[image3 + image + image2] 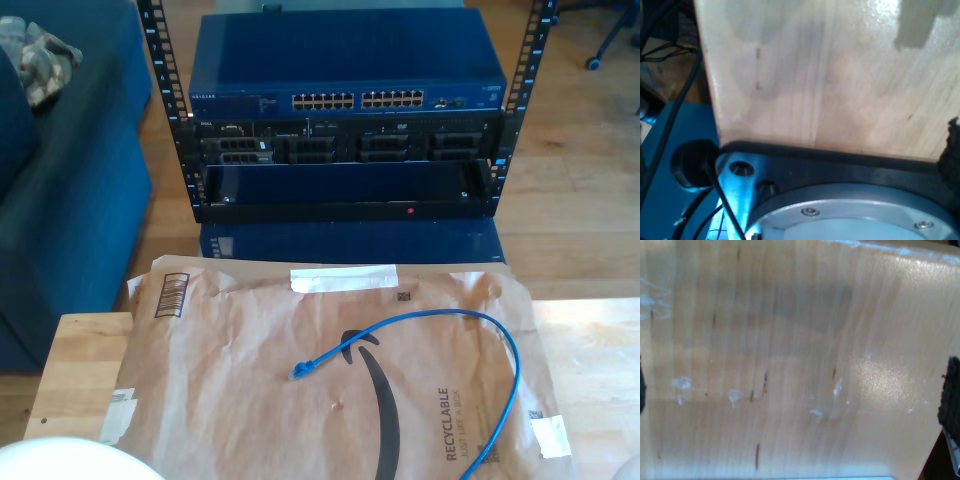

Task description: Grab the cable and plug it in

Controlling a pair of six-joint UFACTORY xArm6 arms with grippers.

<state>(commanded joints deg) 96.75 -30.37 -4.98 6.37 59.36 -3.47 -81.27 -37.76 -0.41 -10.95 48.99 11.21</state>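
The thin blue cable lies in a loose arc on a brown paper mailer in the exterior view. One blue plug rests near the mailer's middle, and the other end runs off the picture's lower edge. My first gripper hangs over bare wood beside a round metal base, with one black finger at the frame's edge. My second gripper is over bare wood too, its dark fingers far apart at both frame edges. Nothing sits between either pair of fingers.
A blue network switch with rows of ports sits in a black rack beyond the table. A blue sofa stands at the exterior view's left. Black cables and a metal base plate lie near my first gripper.
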